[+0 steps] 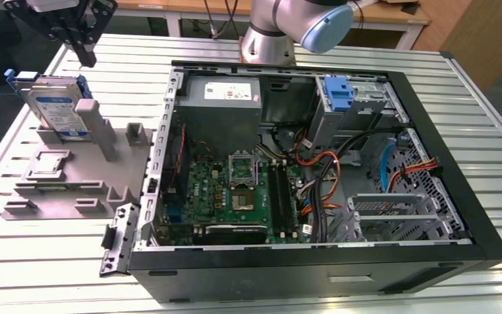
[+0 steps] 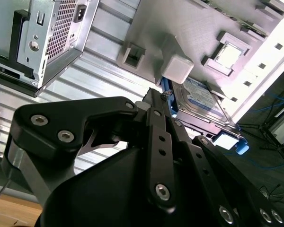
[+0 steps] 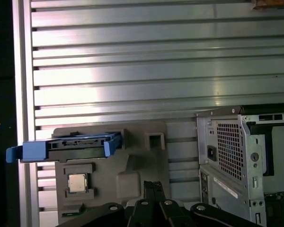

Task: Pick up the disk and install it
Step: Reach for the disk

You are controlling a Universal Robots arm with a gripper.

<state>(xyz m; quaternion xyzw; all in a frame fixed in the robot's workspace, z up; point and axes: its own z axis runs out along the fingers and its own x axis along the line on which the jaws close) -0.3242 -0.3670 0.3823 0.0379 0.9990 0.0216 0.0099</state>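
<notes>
Hovering at about ten o'clock from the open computer case (image 1: 460,216) in the exterior view, the hand (image 1: 87,60) points down with its two fingers pressed together and nothing between them. Its tip hangs higher than the disk (image 1: 59,108), clear of it and not touching it.

The disk stands upright on its edge in a slot of a grey holder block (image 1: 68,176), label facing outward and the blue frame showing along its top. The block lies on the slatted metal tabletop (image 1: 42,261), at nine o'clock from the case. A square processor chip (image 1: 49,163) sits in a recess of the block, at six o'clock from the disk.

In the first wrist view the closed hand (image 3: 154,184) is over the block, with the disk (image 3: 78,144) seen edge-on and the chip (image 3: 77,183) beside it. In the second wrist view the hand (image 2: 154,94) reaches toward the disk's (image 2: 199,101) blue-framed edge.

Inside the case, the power supply (image 1: 223,98) lies at twelve o'clock from the motherboard (image 1: 233,190), and a blue latch piece (image 1: 340,98) stands at two o'clock.
</notes>
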